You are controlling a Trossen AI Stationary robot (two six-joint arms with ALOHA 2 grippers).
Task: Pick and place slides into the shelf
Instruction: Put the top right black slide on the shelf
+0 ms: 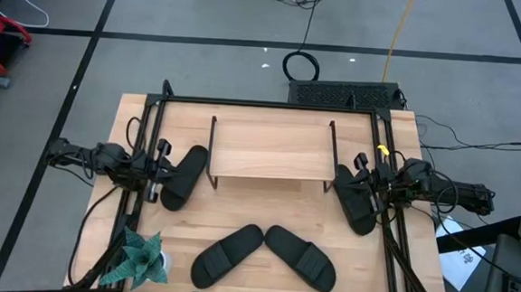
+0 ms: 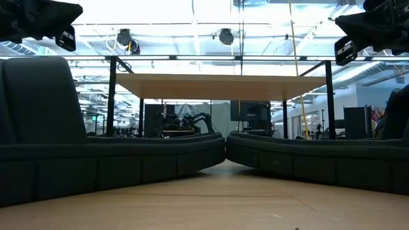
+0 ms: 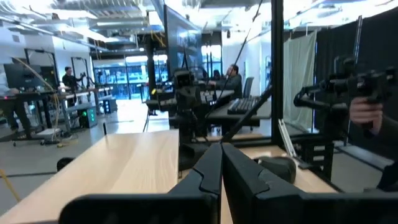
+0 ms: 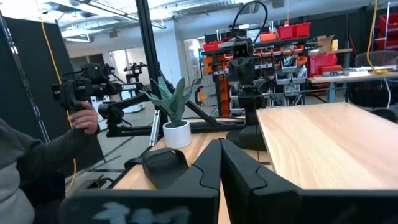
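Four black slides lie sole-down on the wooden table. One slide (image 1: 184, 176) is by the shelf's left frame and one (image 1: 355, 199) by its right frame. Two more (image 1: 227, 254) (image 1: 301, 255) lie heel to heel near the near edge and fill the low view (image 2: 96, 160) (image 2: 319, 160). The shelf (image 1: 269, 151) stands at the far middle on its black wire frames, and its plank top (image 2: 220, 83) is bare. My left gripper (image 1: 164, 169) (image 3: 221, 158) hovers shut over the left slide, higher than the plank. My right gripper (image 1: 360, 177) (image 4: 219, 155) hovers shut over the right slide.
A potted plant (image 1: 140, 261) (image 4: 171, 118) stands at the table's near left corner. Black rails (image 1: 272, 104) frame the table's far and side edges. A person's hand holding a device shows beyond the table in both wrist views (image 3: 367, 115) (image 4: 81, 106). Bare wood (image 1: 266, 205) lies between the shelf and the near slides.
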